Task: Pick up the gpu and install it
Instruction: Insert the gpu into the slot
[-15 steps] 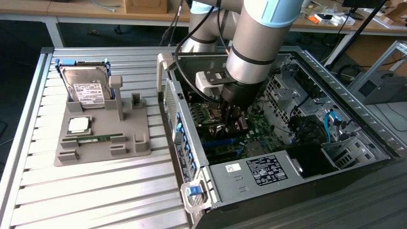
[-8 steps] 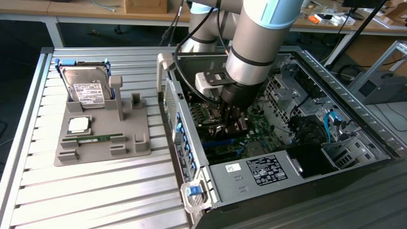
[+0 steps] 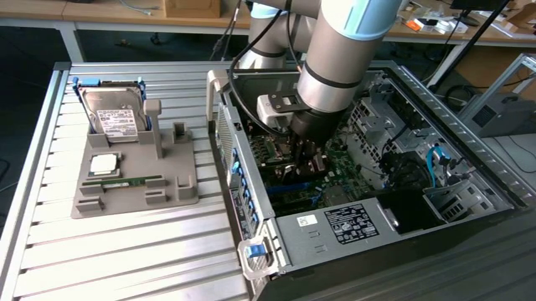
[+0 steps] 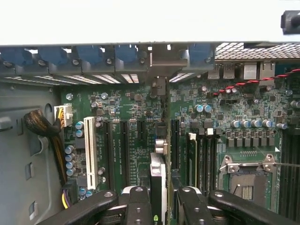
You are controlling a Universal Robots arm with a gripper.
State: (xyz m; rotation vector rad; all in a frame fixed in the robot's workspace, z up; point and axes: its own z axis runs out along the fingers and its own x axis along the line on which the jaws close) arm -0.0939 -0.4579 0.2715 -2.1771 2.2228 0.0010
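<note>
One hard drive (image 3: 115,113), one processor chip (image 3: 104,164), one RAM stick (image 3: 132,182), one grey holder tray (image 3: 134,204), one computer case (image 3: 352,226), one gpu (image 4: 158,180).

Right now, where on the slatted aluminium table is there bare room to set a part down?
Bare slats run in front of the grey plastic parts holder, over to the open black computer case. Another bare strip lies between holder and table edge. Inside the case it is crowded around the tool, holding the dark thin gpu card.

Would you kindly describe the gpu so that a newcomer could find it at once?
Look inside the open computer case, under the arm. The gpu stands on edge between the gripper fingers, over the motherboard slots. Unlike the white slot nearby, it is a thin dark card.
</note>
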